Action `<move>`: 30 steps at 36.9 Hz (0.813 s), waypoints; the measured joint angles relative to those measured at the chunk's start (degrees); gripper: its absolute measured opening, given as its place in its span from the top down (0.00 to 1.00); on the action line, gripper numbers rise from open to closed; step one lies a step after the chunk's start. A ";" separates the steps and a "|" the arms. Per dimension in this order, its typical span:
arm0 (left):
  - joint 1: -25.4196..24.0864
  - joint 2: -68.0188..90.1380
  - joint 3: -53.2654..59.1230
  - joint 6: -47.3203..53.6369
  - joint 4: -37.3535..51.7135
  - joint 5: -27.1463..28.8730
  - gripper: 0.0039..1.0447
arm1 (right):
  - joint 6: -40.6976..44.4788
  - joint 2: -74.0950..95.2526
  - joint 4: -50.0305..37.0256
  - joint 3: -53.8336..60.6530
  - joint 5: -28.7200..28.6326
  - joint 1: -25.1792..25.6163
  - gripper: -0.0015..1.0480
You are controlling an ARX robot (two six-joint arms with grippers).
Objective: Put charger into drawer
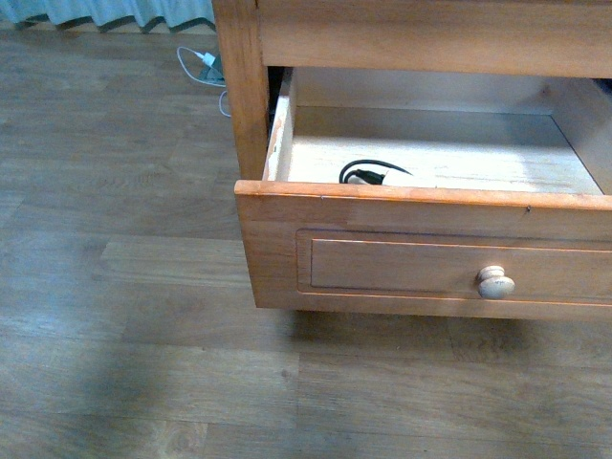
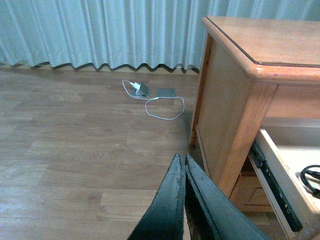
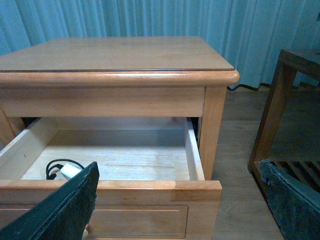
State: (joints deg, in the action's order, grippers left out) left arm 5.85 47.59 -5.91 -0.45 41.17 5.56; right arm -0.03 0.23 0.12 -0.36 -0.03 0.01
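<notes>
Charger (image 1: 366,174) lies in open drawer (image 1: 402,268), front-left, cable below rim; left pincer (image 2: 183,159) pinched narrow on nothing, right pincer (image 3: 179,172) wide, empty; judged: placement looks complete, so keep both pincers clear of the front panel.

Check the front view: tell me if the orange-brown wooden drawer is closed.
No, the orange-brown wooden drawer stands pulled out, with the black-cabled charger lying on its pale floor.
</notes>
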 joint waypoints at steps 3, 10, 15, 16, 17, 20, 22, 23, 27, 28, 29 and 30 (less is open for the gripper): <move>-2.78 -3.82 1.33 0.02 -2.43 -3.80 0.96 | -0.02 0.00 0.00 0.02 0.00 0.00 0.09; -5.66 -9.27 4.55 0.04 -3.85 -5.46 0.96 | -0.02 0.00 0.00 0.02 0.00 0.00 0.09; -5.68 -12.63 4.57 0.04 -7.02 -5.51 0.96 | -0.02 0.00 0.00 0.02 0.02 0.00 0.09; -5.70 -13.68 4.57 0.04 -7.91 -5.55 0.96 | -0.02 0.00 0.00 0.02 0.02 0.00 0.09; -5.68 -15.28 4.59 0.04 -9.29 -5.55 0.96 | -0.02 0.00 0.00 0.02 0.00 0.00 0.09; -5.68 -18.78 4.59 0.04 -12.57 -5.55 0.96 | -0.02 0.00 0.00 0.00 0.00 0.00 0.09; -5.70 -20.37 4.59 0.04 -14.12 -5.55 0.96 | -0.02 0.00 0.00 0.02 0.00 0.00 0.09; -5.70 -20.87 4.59 0.04 -14.56 -5.55 0.96 | -0.02 0.00 0.00 0.00 0.00 0.00 0.09; -5.70 -24.02 4.59 0.04 -17.40 -5.55 0.96 | -0.02 0.00 0.00 0.02 0.00 0.00 0.09; -5.70 -25.14 4.59 0.04 -18.58 -5.55 0.96 | 0.00 0.00 0.00 0.02 0.00 0.00 0.09; -5.70 -25.92 4.59 0.04 -19.37 -5.55 0.96 | -0.02 0.00 0.00 0.02 0.00 0.00 0.09; -5.70 -26.67 4.61 0.04 -20.11 -5.55 0.96 | -0.02 0.00 0.00 0.02 0.00 0.00 0.09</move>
State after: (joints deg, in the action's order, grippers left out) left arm 0.14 20.93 -1.30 -0.40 21.06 0.01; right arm -0.05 0.23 0.12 -0.34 -0.03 0.01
